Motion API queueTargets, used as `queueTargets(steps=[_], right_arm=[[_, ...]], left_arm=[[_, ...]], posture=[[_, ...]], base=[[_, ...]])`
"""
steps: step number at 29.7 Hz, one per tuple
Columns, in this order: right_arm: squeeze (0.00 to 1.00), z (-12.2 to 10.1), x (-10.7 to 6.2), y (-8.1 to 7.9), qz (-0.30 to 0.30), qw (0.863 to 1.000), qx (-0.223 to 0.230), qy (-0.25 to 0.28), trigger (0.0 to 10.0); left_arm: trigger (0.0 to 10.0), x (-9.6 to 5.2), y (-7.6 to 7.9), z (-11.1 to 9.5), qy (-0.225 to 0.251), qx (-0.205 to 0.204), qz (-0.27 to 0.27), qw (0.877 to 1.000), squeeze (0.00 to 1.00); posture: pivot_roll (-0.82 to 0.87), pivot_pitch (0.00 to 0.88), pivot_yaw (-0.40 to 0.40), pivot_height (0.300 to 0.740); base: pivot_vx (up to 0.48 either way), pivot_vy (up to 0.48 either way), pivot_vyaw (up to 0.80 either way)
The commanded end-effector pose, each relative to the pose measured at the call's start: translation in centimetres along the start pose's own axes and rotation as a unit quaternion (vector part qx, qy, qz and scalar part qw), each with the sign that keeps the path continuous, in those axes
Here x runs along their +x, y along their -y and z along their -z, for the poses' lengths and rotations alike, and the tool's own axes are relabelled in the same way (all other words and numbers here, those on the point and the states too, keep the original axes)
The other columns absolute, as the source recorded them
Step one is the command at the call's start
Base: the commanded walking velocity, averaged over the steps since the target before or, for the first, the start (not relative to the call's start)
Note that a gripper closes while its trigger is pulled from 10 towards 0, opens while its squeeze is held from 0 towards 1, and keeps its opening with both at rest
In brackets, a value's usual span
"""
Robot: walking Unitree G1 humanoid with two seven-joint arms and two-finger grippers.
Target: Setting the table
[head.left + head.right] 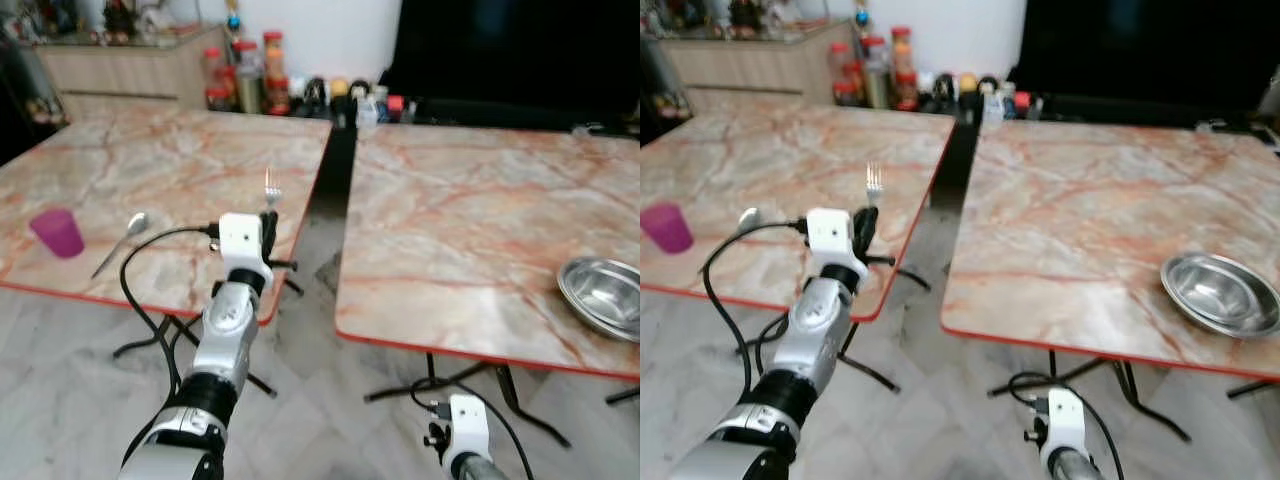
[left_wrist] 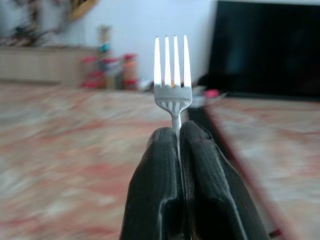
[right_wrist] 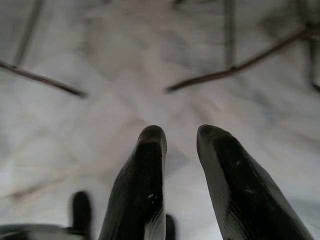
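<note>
My left gripper (image 1: 268, 222) is shut on a silver fork (image 1: 270, 186), held about level with its tines forward, over the front right corner of the left marble table (image 1: 180, 170). In the left wrist view the fork (image 2: 173, 75) sticks out from between the closed black fingers (image 2: 160, 185). A pink cup (image 1: 57, 233) and a spoon (image 1: 124, 240) lie on the left table near its front edge. A steel bowl (image 1: 605, 292) sits at the right table's front right. My right gripper (image 3: 180, 137) hangs low over the floor, fingers apart, holding nothing.
A dark gap (image 1: 338, 150) separates the two tables. Bottles and jars (image 1: 250, 75) stand on a raised surface by the far wall beside a wooden cabinet (image 1: 120, 65). A large dark screen (image 1: 520, 50) stands behind the right table (image 1: 470, 220). Metal table legs cross the tiled floor.
</note>
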State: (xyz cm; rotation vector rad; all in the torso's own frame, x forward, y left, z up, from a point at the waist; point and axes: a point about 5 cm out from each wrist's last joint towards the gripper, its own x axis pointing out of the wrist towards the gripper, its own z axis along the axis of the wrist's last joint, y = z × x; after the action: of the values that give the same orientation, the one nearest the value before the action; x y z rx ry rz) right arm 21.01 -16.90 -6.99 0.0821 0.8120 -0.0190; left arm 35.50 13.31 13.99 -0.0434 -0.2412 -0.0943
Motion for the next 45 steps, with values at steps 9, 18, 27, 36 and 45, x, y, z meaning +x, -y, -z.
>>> queueTargets(steps=[9, 18, 27, 36, 45], right_arm=[[0.0, 0.01, -0.09, 0.85, 0.009, 1.0, -0.005, -0.003, 10.0], [0.0, 0.06, -0.09, 0.75, 0.006, 1.0, -0.004, -0.004, 10.0], [0.0, 0.22, -0.12, 0.69, 0.005, 1.0, -0.005, -0.006, 10.0], [0.0, 0.19, -0.11, 0.63, 0.004, 1.0, -0.005, -0.006, 10.0], [0.0, 0.15, -0.11, 0.82, 0.009, 1.0, -0.002, -0.006, 10.0]], left_arm=[[10.0, 0.19, 0.8, -0.02, -0.002, -0.004, 0.0, 1.0, 0.0], [10.0, 0.13, 0.66, 0.06, -0.004, -0.002, -0.003, 1.0, 0.0], [10.0, 0.01, 0.5, 0.13, -0.004, -0.001, -0.006, 1.0, 0.0], [10.0, -0.01, 0.14, 0.03, -0.002, 0.0, -0.009, 1.0, 0.0], [10.0, -0.16, 0.03, 0.05, 0.0, -0.002, -0.007, 1.0, 0.0]], posture=[[-0.02, 0.0, -0.043, 0.74], [-0.02, 0.0, -0.045, 0.74], [-0.02, 0.0, -0.041, 0.74], [-0.02, 0.0, -0.041, 0.74], [-0.02, 0.0, -0.044, 0.74]], base=[[0.0, -0.292, 0.0], [0.0, -0.347, 0.0], [0.245, -0.356, 0.0], [0.251, -0.355, 0.0], [0.252, -0.354, 0.0]])
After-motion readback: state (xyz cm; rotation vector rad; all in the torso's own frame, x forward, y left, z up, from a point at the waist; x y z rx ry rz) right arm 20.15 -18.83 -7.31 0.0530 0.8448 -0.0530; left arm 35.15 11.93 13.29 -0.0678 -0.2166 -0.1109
